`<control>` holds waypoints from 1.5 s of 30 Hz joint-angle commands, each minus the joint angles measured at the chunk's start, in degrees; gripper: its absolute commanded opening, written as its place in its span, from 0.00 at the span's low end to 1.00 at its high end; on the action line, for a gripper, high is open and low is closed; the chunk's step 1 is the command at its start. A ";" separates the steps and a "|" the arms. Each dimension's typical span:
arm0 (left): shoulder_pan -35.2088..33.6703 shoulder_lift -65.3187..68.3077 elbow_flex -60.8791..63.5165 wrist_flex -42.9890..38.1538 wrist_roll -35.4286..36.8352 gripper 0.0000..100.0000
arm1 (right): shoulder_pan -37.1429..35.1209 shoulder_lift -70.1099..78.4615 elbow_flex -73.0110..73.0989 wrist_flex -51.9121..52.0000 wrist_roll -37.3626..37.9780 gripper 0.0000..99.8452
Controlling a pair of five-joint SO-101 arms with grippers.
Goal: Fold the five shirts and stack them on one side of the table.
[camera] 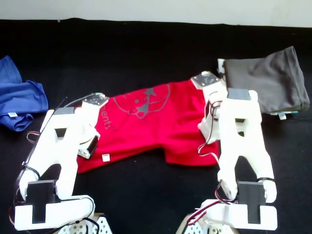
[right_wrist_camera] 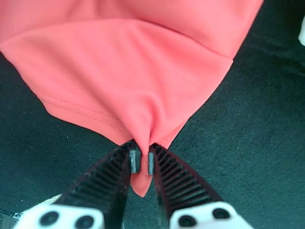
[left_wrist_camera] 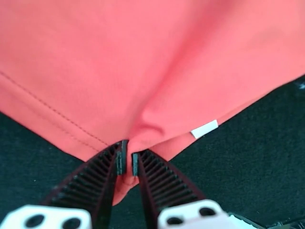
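A red shirt (camera: 146, 122) with a grey print lies spread across the middle of the black table. My left gripper (left_wrist_camera: 127, 164) is shut on a pinched fold of the red shirt (left_wrist_camera: 143, 71) at its left edge, close to a small white tag (left_wrist_camera: 204, 129). My right gripper (right_wrist_camera: 141, 163) is shut on the hem of the red shirt (right_wrist_camera: 133, 71) at its right side. A folded grey shirt (camera: 268, 80) lies at the back right. A crumpled blue shirt (camera: 19, 100) lies at the far left edge.
The black table (camera: 146, 195) is bare in front of the red shirt, between the two arm bases. A white wall edge (camera: 156, 9) runs along the back.
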 commanded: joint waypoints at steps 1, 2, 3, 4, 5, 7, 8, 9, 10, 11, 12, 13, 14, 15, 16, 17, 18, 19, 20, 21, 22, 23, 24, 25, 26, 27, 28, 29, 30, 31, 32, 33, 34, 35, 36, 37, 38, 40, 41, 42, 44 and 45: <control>0.40 -2.33 0.13 0.88 0.00 0.01 | 0.40 -2.15 -0.13 0.31 0.70 0.01; 0.57 -2.33 0.13 1.49 0.00 0.01 | 0.40 -2.15 -0.13 0.31 0.70 0.01; 0.66 -2.51 0.13 2.02 0.00 0.01 | 0.40 -2.15 -0.13 0.31 0.70 0.01; 0.66 -2.51 0.13 2.46 0.00 0.01 | 0.40 -2.15 -0.13 0.40 0.70 0.01; 0.57 -2.51 0.04 2.81 0.00 0.01 | 0.40 -2.15 -0.04 0.40 0.70 0.01; 0.40 -2.51 0.13 3.43 0.00 0.01 | 0.48 -2.33 -0.04 0.48 0.70 0.01; 0.40 -2.51 0.13 4.04 0.00 0.01 | 0.48 -2.59 -0.04 0.57 0.70 0.01; 0.40 -2.59 0.04 4.84 0.00 0.01 | 0.57 -2.68 -0.04 0.57 0.70 0.01; 0.48 -2.59 -0.04 5.71 0.00 0.01 | 0.57 -2.68 -0.22 1.10 0.70 0.01; 0.57 -2.59 -0.13 6.15 0.00 0.01 | 0.57 -2.68 -0.31 1.54 0.70 0.01; 0.57 -2.59 -0.13 6.33 -0.09 0.01 | 0.57 -2.68 -0.31 1.63 0.70 0.01; 0.57 -2.59 -0.04 6.24 -0.09 0.01 | 0.48 -2.59 -0.31 1.63 0.70 0.01; 0.57 -2.59 -0.04 6.15 -0.09 0.01 | 0.48 -2.33 -0.31 1.63 0.70 0.01; 0.57 -2.51 -0.04 6.07 -0.09 0.01 | 0.48 -2.24 -0.48 1.63 0.70 0.01; 0.57 -2.42 -0.13 6.15 -0.09 0.01 | 0.48 -2.15 -0.48 1.63 0.70 0.01; 0.57 -2.42 -0.22 6.15 -0.09 0.01 | 0.48 -2.15 -0.48 1.63 0.70 0.01; 0.57 -2.51 -0.31 6.24 -0.09 0.01 | 0.48 -2.24 -0.48 1.71 0.70 0.01; 0.48 -2.51 -0.31 6.24 -0.09 0.01 | 0.48 -2.42 -0.48 2.07 0.70 0.01; 0.40 -2.51 -0.31 6.24 -0.09 0.01 | 0.48 -2.68 -0.48 2.15 0.70 0.01; 0.31 -2.51 -0.40 6.33 -0.09 0.01 | 0.40 -2.68 -0.48 2.42 0.62 0.01; 0.31 -2.59 -0.40 6.42 -0.09 0.01 | 0.40 -2.68 -0.57 3.56 0.70 0.01; 0.22 -2.59 -0.40 6.51 -0.09 0.01 | 0.31 -2.68 -0.66 4.62 0.70 0.01; 0.22 -2.59 -0.40 6.59 -0.09 0.01 | 0.31 -2.77 -0.92 5.49 0.70 0.02; 0.22 -2.59 -0.40 7.03 -0.09 0.01 | 0.22 -2.86 -1.71 6.37 0.70 0.04; 0.22 -2.59 -0.75 7.47 -0.09 0.01 | 0.13 -2.77 -2.77 7.69 0.70 0.06; 0.22 -2.59 -1.45 8.35 -0.09 0.01 | 0.13 -2.77 -3.82 8.75 0.70 0.08; 0.22 -2.59 -2.33 9.41 -0.09 0.01 | 0.13 -2.77 -5.05 9.89 0.62 0.10; 0.22 -2.59 -3.47 10.55 -0.09 0.01 | 0.04 -2.77 -6.37 11.03 0.44 0.11; 0.22 -2.59 -4.97 11.96 -0.09 0.01 | 0.04 -2.77 -7.87 12.00 0.44 0.12; 0.13 -2.59 -6.55 13.45 -0.09 0.01 | 0.04 -2.77 -9.27 12.79 0.44 0.13; -0.31 -2.59 -8.31 14.95 -0.09 0.01 | 0.04 -2.77 -10.68 13.49 0.44 0.13; -0.75 -2.59 -10.15 16.26 -0.09 0.01 | 0.04 -2.77 -11.91 14.02 0.44 0.13; -1.45 -2.59 -12.00 17.41 -0.09 0.01 | 0.04 -2.77 -12.97 14.37 0.44 0.13; -2.33 -2.59 -13.85 18.46 -0.09 0.01 | 0.04 -2.77 -13.85 14.46 0.44 0.13; -3.30 -2.59 -15.78 19.43 -0.18 0.02 | 0.04 -2.77 -14.64 14.64 0.44 0.13; -4.18 -2.59 -17.54 20.31 -0.18 0.03 | 0.04 -2.77 -15.34 14.64 0.44 0.13; -5.14 -2.59 -19.21 21.01 -0.18 0.05 | 0.04 -2.77 -16.13 14.64 0.44 0.13; -6.37 -2.33 -21.76 22.24 -1.76 0.10 | -0.04 -2.59 -17.71 14.29 0.44 0.13; -6.64 -2.15 -22.46 22.86 -3.08 0.13 | -0.04 -2.33 -18.68 14.29 0.44 0.13; -6.90 -2.15 -22.73 23.38 -4.13 0.16 | -0.31 -2.24 -19.47 14.29 0.44 0.13; -6.90 -2.15 -22.46 24.09 -4.92 0.19 | -1.01 -2.15 -20.62 14.29 0.44 0.13; -6.90 -2.15 -22.29 24.18 -4.92 0.18 | -1.45 -2.15 -20.97 14.29 0.44 0.13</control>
